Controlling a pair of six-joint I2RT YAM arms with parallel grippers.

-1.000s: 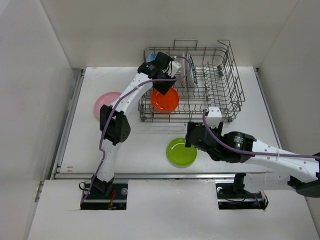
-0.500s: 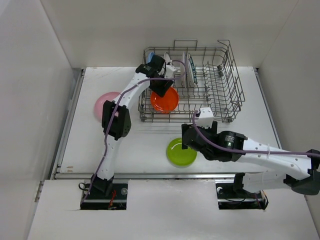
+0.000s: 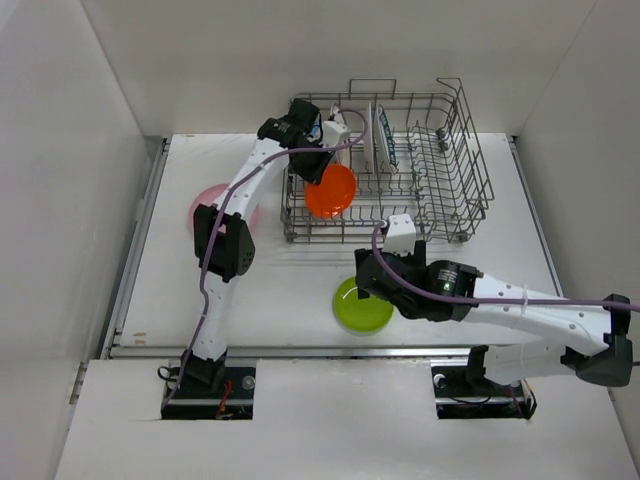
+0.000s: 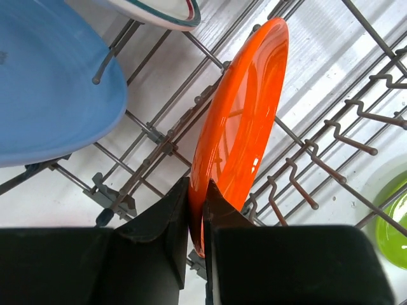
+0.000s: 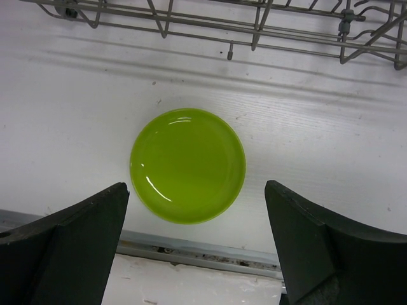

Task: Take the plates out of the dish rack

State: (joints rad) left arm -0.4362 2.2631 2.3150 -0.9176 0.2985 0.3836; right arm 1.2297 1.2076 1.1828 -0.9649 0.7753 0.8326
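So pink plate (image 3: pixel 202 206) and lime plate (image 5: pixel 187 165) were out, my left gripper (image 4: pixel 197 204) clamped orange plate (image 4: pixel 240 124), right gripper (image 5: pixel 196 188) open, blue plate (image 4: pixel 51 82) pending.

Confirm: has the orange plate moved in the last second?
Yes. The orange plate, pinched by the left pincer, has tipped up and shifted back from the front rail of the dish rack.

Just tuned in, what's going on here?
The left gripper is shut on the rim of the small round orange plate, which stands on edge in the grey wire dish rack. The right gripper hangs open over the small lime green plate lying flat on the white table. A blue plate sits in the rack too.
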